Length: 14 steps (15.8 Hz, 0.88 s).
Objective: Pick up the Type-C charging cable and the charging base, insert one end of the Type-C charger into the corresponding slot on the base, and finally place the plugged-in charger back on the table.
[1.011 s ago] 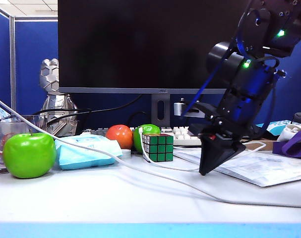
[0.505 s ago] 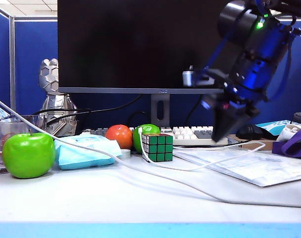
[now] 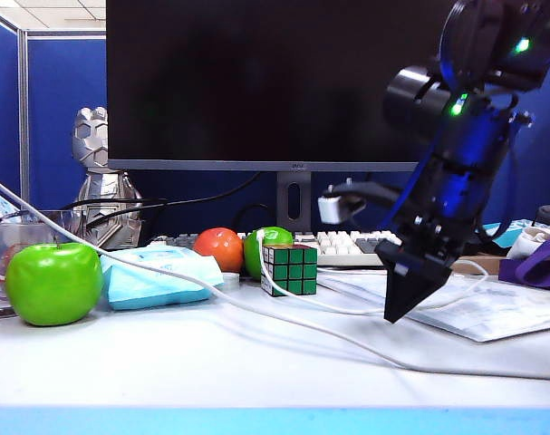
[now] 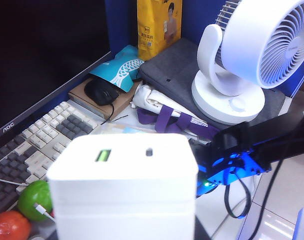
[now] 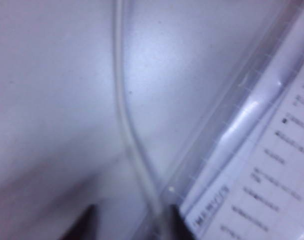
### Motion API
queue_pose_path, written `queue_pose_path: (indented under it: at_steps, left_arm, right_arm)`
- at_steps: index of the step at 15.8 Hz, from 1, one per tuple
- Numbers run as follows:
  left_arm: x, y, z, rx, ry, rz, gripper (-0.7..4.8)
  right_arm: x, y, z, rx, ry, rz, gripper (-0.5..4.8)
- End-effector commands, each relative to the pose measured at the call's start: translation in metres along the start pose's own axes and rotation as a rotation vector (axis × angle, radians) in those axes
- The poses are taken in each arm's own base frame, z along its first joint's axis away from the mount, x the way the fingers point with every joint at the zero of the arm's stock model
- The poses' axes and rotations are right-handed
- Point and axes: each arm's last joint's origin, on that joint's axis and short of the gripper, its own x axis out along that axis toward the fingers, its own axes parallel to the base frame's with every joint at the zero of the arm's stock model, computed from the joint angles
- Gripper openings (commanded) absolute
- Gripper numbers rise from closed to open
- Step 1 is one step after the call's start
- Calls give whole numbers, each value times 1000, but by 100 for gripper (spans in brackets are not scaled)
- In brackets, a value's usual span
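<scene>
Your right tool (image 3: 397, 313) hangs lower right in the exterior view, tips spread either side of the Type-C charging cable (image 5: 134, 150) on the tabletop (image 3: 211, 362). It's thin, floppy, slick, so pinch near the plug. Left tool is clamped on the charging base (image 4: 124, 185), light and rigid.

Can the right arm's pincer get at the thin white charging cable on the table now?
Probably yes. The right pincer hangs low over the white table, and the thin glossy white charging cable runs between its two dark fingertips. Nothing covers it; only the clear plastic document sleeve lies close beside.
</scene>
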Motion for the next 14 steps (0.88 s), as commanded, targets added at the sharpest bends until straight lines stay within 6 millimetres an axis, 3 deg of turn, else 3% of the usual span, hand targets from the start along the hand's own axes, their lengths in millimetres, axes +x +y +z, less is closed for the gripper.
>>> queue_pose_path:
  at_steps: [1, 4, 9, 14]
  left_arm:
    - [-3, -1, 4, 5, -30, -1, -6]
    - [-3, -1, 3, 5, -29, -1, -6]
    - [-3, -1, 3, 5, -29, 2, -6]
    - [-3, -1, 3, 5, -29, 2, -6]
  right_arm:
    - [11, 2, -3, -3, 29, 21, 0]
    - [-3, 2, -4, -3, 68, -17, -3]
    - [-65, -1, 5, -7, -26, -143, -3]
    - [-124, 15, -9, -46, -4, -125, -3]
